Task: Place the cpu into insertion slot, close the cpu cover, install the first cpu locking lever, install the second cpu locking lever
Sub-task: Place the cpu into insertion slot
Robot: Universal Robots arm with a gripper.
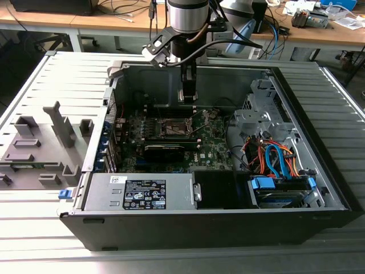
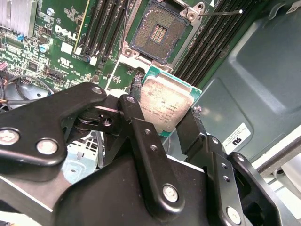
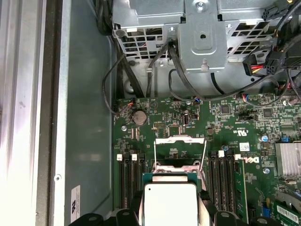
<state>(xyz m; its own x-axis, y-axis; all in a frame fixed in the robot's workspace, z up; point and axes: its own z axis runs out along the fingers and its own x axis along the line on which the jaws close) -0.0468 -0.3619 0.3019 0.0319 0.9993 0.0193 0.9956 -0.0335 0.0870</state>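
Print shows on one white label (image 1: 145,193) on the power supply box and on one small white sticker (image 3: 75,200) on the case wall. There is also white lettering on the green motherboard (image 2: 66,61), and faint marks on the cpu's top. The gripper (image 2: 162,115) is clenched on the single cpu (image 2: 167,101), its two black fingers (image 2: 129,108) closed against opposite edges. It holds the chip in the air over the board, near the one insertion slot (image 2: 157,30) but apart from it. The slot lies bare, its contacts exposed. In the first wrist view the cpu cover (image 3: 180,150) stands raised just beyond the held cpu (image 3: 170,202). Two thin locking levers stick out free beside the slot. The open computer case (image 1: 319,188) rests on a grey slatted surface (image 1: 34,228).
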